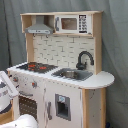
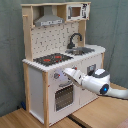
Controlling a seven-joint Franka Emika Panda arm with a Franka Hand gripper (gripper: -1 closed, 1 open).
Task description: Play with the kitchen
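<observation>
kitchen [image 2: 60, 65]: upright, mid-scene; stovetop [image 2: 51, 59] left, sink [image 2: 82, 50] right
gripper [image 2: 67, 74]: at front panel near knobs [image 2: 56, 76], above oven door [image 2: 63, 95]; fingers apart or together, can't tell
tip: approach slow, square to knob; light contact, don't shove unit

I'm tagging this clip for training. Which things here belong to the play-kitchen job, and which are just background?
Part of the job:
- kitchen, with stovetop, faucet, sink, hood and oven door
- gripper, at the knob panel above the oven door

Just there:
- grey curtain behind
- wooden tabletop
</observation>
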